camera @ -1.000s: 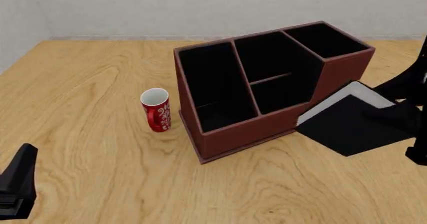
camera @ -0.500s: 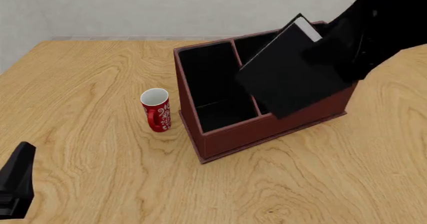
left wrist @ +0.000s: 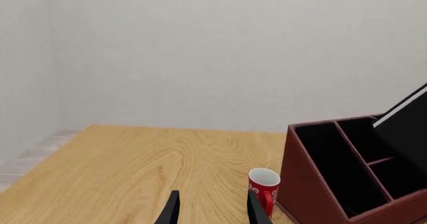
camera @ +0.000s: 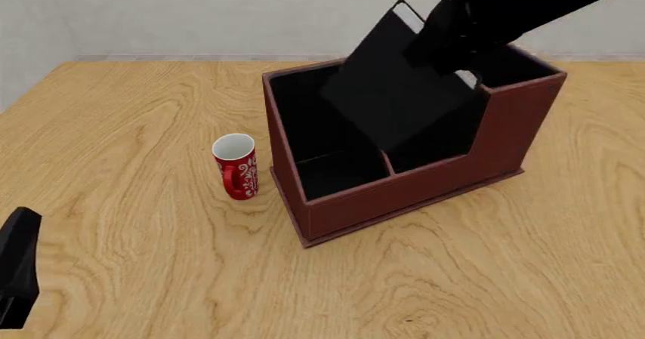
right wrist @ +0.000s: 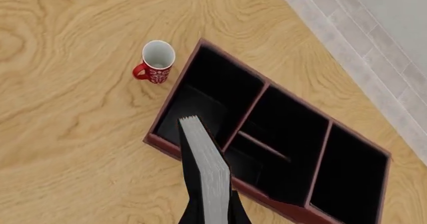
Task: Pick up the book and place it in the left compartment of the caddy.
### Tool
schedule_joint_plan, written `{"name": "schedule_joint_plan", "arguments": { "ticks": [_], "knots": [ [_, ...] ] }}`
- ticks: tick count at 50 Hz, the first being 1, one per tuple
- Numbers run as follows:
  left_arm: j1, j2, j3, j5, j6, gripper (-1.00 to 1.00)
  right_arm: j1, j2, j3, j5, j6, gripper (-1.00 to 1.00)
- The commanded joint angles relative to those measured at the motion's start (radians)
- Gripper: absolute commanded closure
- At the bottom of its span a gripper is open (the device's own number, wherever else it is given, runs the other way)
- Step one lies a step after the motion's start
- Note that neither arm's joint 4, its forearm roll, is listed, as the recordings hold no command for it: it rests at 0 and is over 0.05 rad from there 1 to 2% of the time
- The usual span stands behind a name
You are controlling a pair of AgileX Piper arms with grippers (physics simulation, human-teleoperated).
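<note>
The black book (camera: 388, 90) hangs tilted in the air over the caddy (camera: 403, 192), above its middle sections and the divider beside the left compartment (camera: 317, 135). My right gripper (camera: 443, 41) is shut on the book's upper part. In the right wrist view the book's white page edges (right wrist: 207, 169) point down toward the caddy (right wrist: 163, 144), with the left compartment (right wrist: 207, 94) just beyond. My left gripper (left wrist: 212, 214) is open and empty, low at the near left of the table. The book (left wrist: 407, 129) and caddy (left wrist: 313, 199) show at the edge of the left wrist view.
A red mug (camera: 236, 165) stands upright on the table just left of the caddy, and shows in the left wrist view (left wrist: 264, 184) and the right wrist view (right wrist: 155, 61). The left arm (camera: 15, 275) sits at the near left corner. A wall bounds the table's far edge.
My right gripper has lifted the book off the table to the right of the caddy and carried it up and to the left over the caddy. The left arm has shifted slightly up and to the left.
</note>
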Motion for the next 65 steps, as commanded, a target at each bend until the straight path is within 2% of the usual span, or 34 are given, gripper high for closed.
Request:
{"name": "schedule_joint_plan", "arguments": {
  "ticks": [1,17,36,65],
  "knots": [
    [-0.011,0.000,-0.020,0.034,0.038,-1.00,-0.008,0.078,-0.077,0.000,0.020,1.00],
    [0.000,0.000,-0.013,0.004,0.027,-1.00,-0.006,0.152,-0.131,0.000,0.022,1.00],
    [0.003,0.000,0.012,-0.011,0.062,-1.00,-0.011,0.240,-0.205,0.000,0.044,1.00],
    [0.010,0.000,0.043,-0.040,0.082,-1.00,-0.013,0.318,-0.247,0.000,0.072,1.00]
  ]
}}
